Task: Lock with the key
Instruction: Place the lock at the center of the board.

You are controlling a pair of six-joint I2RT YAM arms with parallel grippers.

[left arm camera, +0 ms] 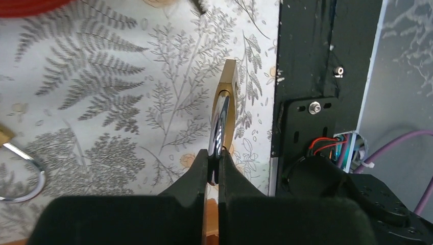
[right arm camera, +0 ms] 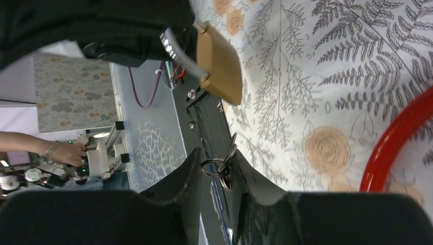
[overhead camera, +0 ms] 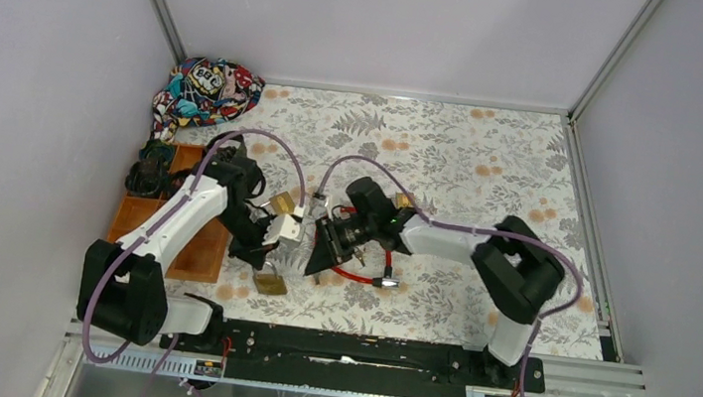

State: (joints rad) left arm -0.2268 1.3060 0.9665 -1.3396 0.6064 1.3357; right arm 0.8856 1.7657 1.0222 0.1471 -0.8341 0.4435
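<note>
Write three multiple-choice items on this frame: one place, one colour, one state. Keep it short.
1. Where is the patterned cloth bag? A) near right corner B) far left corner C) table centre
2. Colour of the loop beside the right pincer gripping the keys? A) blue B) green C) red
3. The left pincer is: A) shut on the shackle of the padlock B) open above it C) shut on the loop

Key: 1 B, it sits in the back-left corner; 2 C, red in the right wrist view; 3 A, the left wrist view shows it clamped on the shackle.
</note>
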